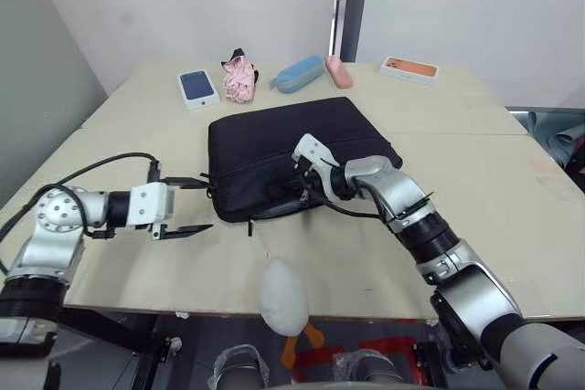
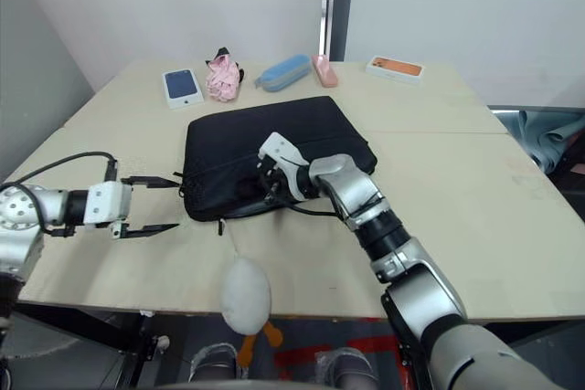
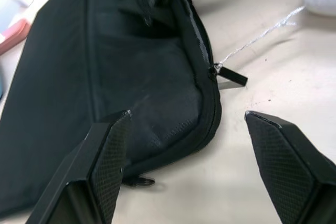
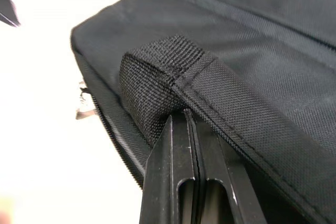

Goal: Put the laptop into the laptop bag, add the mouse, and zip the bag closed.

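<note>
- Laptop bag (image 1: 283,148) lies flat mid-table, duck charm (image 1: 282,297) dangling off the near edge
- Right gripper (image 4: 185,129) is clenched under the strap handle (image 4: 173,66), probably steadying the bag
- Left gripper (image 3: 184,129), fingers spread, faces the corner zipper pull (image 3: 231,76), seemingly for zipping

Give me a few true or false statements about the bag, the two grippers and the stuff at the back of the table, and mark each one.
1. The left gripper is open beside the corner of the laptop bag. True.
2. The right gripper is open and hovers clear of the bag. False: its fingers are shut against the bag's strap handle.
3. The plush duck hangs over the table's near edge. True.
4. The plush duck lies on top of the bag. False: it dangles below the table edge on a thin string.
5. A blue pouch lies behind the bag. True.
</note>
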